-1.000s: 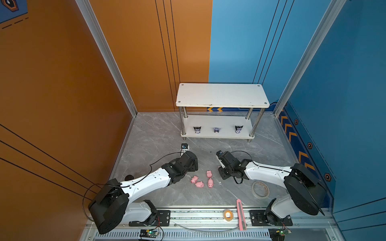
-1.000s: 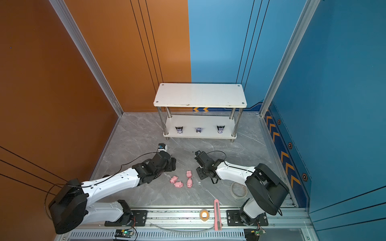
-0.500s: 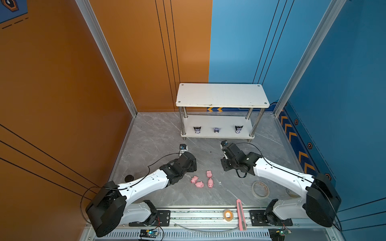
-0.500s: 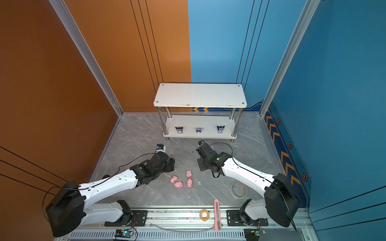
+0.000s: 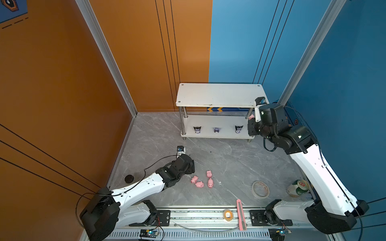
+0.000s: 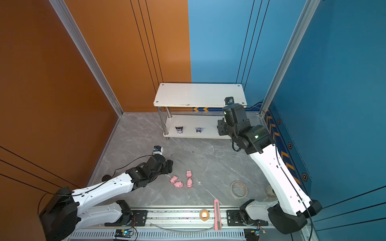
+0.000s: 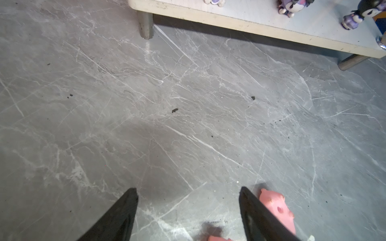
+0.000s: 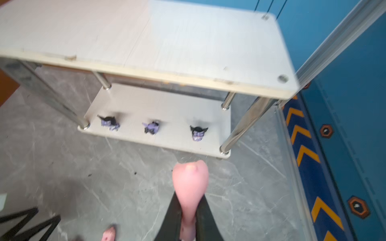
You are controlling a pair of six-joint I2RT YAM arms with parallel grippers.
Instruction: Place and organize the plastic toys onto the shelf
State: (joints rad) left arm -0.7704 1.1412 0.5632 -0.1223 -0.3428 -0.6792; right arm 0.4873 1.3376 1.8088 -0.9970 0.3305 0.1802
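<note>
Position of the left gripper (image 7: 188, 191) is unchanged from a second ago. It sits low over the grey, marble-veined floor (image 5: 219, 158), jaws spread wide and holding nothing. One tapered black finger is just beside one of the pink pigs (image 7: 275, 206). Four of these lie in a loose cluster on the floor just right of that gripper in both top views, and none is on the shelf yet. They are small, rounded, matte moulded pieces with darker snouts.

At the back stands the shelf (image 5: 217, 95): two white rectangular boards with pale, chipped edges on four polished chrome tubes, with a screw at each corner. The top board is bare. Three black-eared, purple-and-white figurines (image 5: 217, 130) stand in a spaced row along the front of the lower board, as they did a second ago.

The change is on the right. The right gripper (image 8: 189, 205), down at the floor by the pig cluster a second ago, is now raised beside the shelf's right front corner, about level with the top board. Its jaws are clenched on the fifth pig (image 5: 251, 116), pinched at the body with one end protruding past the fingertips. The wrist view is blurred by motion. The toy looks narrowed where it is pinched, which suggests a soft plastic.

Judgement: the pick is complete and the carry is under way. A set-down on the bare top board appears the likely next step, and four pigs remain to fetch.
</note>
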